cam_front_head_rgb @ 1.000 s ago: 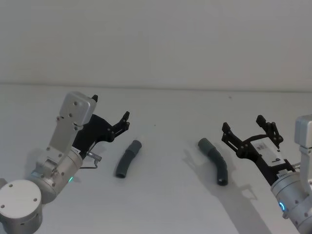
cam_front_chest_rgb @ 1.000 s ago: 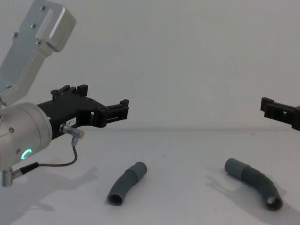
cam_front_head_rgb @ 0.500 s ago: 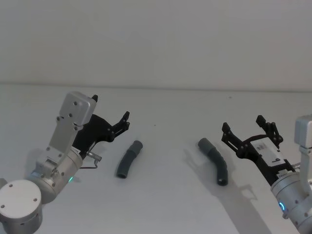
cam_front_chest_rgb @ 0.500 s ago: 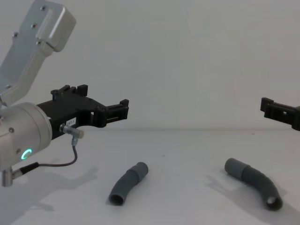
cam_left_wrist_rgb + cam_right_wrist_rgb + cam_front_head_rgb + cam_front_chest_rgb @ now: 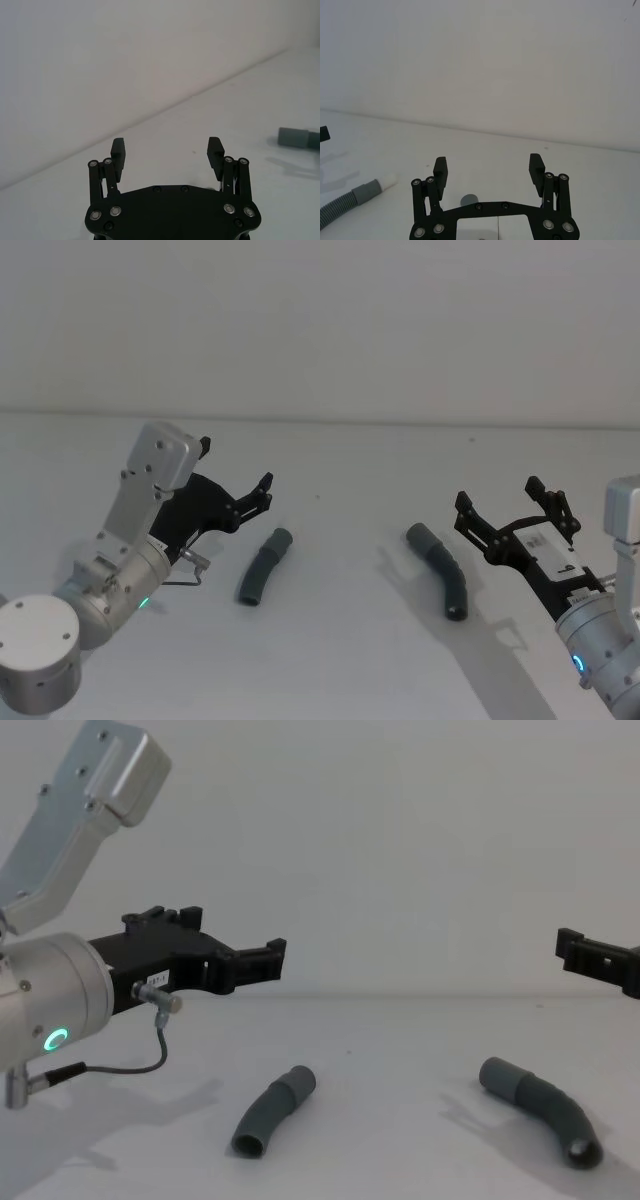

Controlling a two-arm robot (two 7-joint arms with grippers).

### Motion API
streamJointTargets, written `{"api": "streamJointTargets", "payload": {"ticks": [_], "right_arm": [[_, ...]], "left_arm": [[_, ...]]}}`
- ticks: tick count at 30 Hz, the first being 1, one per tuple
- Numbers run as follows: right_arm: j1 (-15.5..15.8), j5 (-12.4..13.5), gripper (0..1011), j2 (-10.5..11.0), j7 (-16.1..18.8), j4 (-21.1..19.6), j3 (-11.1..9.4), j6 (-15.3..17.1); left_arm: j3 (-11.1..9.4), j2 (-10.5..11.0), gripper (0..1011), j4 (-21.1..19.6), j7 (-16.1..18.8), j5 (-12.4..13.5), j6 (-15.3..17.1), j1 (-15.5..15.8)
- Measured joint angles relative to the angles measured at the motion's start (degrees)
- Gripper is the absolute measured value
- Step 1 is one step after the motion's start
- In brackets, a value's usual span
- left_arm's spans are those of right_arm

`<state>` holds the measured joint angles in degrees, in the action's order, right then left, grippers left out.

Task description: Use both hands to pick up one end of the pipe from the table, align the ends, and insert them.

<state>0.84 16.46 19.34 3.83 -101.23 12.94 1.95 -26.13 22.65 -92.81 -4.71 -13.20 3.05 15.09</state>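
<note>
Two curved dark grey pipe pieces lie apart on the white table (image 5: 340, 640). The left piece (image 5: 263, 566) (image 5: 272, 1110) lies just right of my left gripper (image 5: 237, 464) (image 5: 240, 935) (image 5: 167, 147), which hovers open above the table and holds nothing. The right piece (image 5: 440, 568) (image 5: 545, 1108) lies just left of my right gripper (image 5: 497, 492) (image 5: 487, 165), also open and holding nothing. In the right wrist view a ribbed piece (image 5: 340, 205) shows a grey collar with a white tip (image 5: 387, 180). A grey collar (image 5: 299, 137) shows in the left wrist view.
A plain pale wall (image 5: 320, 320) rises behind the table's far edge. A grey cable (image 5: 130, 1065) loops under the left arm, whose green ring (image 5: 55, 1040) glows. Bare table surface separates the two pieces.
The left arm has shifted slightly, carrying its open gripper a little to the right. The right arm and both pipe pieces have stayed put.
</note>
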Motion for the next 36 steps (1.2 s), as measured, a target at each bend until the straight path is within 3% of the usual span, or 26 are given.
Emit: {"api": "streamJointTargets", "payload": {"ticks": [14, 25, 28, 36], "right_arm": [[0.0, 0.0, 1001, 0.0, 0.0, 0.0, 0.0, 0.0], [0.0, 0.0, 1001, 0.0, 0.0, 0.0, 0.0, 0.0], [0.0, 0.0, 1001, 0.0, 0.0, 0.0, 0.0, 0.0], [0.0, 0.0, 1001, 0.0, 0.0, 0.0, 0.0, 0.0]], "left_arm": [[-0.6, 1.5, 1000, 0.6, -8.3, -4.2, 9.7, 3.7], [-1.8, 2.3, 1000, 1.5, -13.1, -6.3, 20.3, 7.6], [-2.6, 2.3, 1000, 2.2, -14.6, -6.5, 25.0, 9.5], [-5.0, 1.6, 1000, 4.9, -16.9, -6.2, 32.7, 14.1]]}}
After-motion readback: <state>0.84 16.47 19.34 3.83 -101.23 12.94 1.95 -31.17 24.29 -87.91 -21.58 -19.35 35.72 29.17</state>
